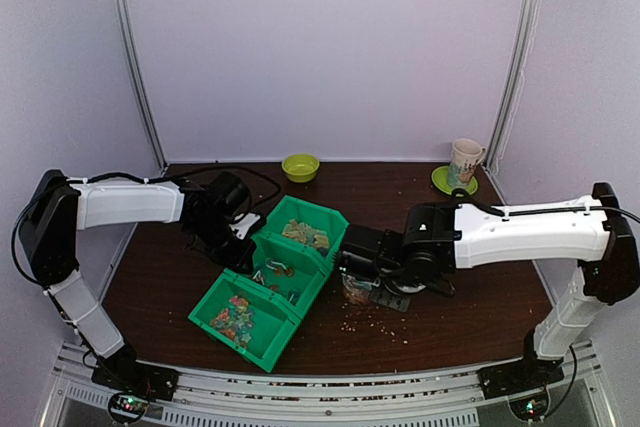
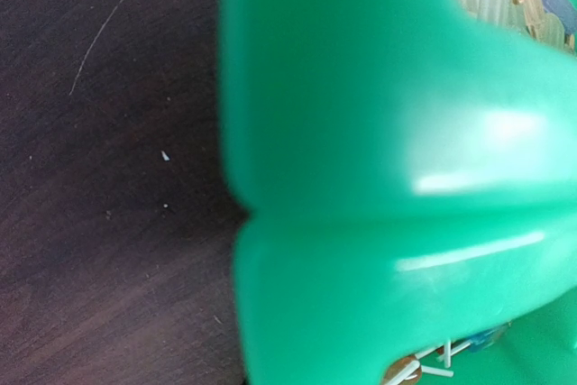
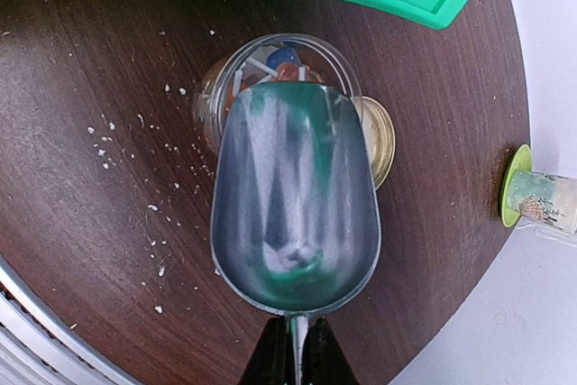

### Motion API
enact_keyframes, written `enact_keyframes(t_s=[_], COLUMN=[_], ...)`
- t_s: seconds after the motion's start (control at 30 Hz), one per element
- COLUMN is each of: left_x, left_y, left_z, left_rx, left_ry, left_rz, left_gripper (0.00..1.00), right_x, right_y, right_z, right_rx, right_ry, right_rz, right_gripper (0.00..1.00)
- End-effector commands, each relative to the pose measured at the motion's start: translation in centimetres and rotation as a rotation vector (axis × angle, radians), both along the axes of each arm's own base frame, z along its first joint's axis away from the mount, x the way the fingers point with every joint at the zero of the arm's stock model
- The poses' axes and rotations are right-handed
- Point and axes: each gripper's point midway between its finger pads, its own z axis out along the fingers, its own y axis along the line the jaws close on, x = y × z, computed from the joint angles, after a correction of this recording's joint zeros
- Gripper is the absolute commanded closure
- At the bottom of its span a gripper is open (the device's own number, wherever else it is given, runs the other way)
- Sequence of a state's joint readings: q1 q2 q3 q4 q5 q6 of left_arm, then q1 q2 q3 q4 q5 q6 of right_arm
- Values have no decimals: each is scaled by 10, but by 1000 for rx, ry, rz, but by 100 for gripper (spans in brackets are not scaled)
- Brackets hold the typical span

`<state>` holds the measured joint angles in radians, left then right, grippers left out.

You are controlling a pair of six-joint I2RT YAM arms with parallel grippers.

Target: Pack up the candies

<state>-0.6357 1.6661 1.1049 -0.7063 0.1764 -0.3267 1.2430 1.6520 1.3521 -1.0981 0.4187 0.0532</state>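
The candies lie in a row of three joined green bins (image 1: 262, 345): a mixed-colour heap (image 1: 235, 319) in the near one, a few (image 1: 280, 272) in the middle and pale ones (image 1: 307, 235) in the far one. More candies (image 3: 279, 65) sit in a clear jar (image 3: 216, 96) on the table, its gold lid (image 3: 386, 137) beside it. My right gripper (image 3: 296, 335) is shut on the handle of a metal scoop (image 3: 293, 196), which hangs empty over the jar's mouth. My left gripper (image 1: 238, 237) is at the bins' left wall (image 2: 361, 178). Its fingers are hidden in the left wrist view.
Pale crumbs (image 3: 135, 151) are scattered on the dark table in front of the jar and towards the front edge (image 1: 385, 325). A small green bowl (image 1: 300, 166) stands at the back centre. A printed cup on a green saucer (image 1: 464, 162) stands at the back right.
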Motion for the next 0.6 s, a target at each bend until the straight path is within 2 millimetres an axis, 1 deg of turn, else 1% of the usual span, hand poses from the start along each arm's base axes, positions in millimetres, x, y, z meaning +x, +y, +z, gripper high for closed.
enact_keyframes(t_s=[0.0,0.1,0.17,0.27,0.47,0.57], left_x=[17,17,17,16,17,17], left_y=[-23,-23,-23,-24,-24,-23], left_z=[29,29,29,29,30,29], left_rx=[-120,-121,-121,-122,-123,-122], left_ry=[-63,-62,-62,-61,-62,-62], left_rz=[-14,-14,-14,-15,-14,-14], left_gripper=[100,100,100,100,100,100], right_x=[0,0,4,10,18,19], right_y=[10,8,5,3,2,0], right_z=[-13,-18,-15,2,44,55], right_rx=[-38,-66,-77,-49,31,50], right_ry=[31,42,22,-23,-104,-117], right_rz=[34,33,19,1,-20,-13], right_gripper=[100,100,100,100,100,100])
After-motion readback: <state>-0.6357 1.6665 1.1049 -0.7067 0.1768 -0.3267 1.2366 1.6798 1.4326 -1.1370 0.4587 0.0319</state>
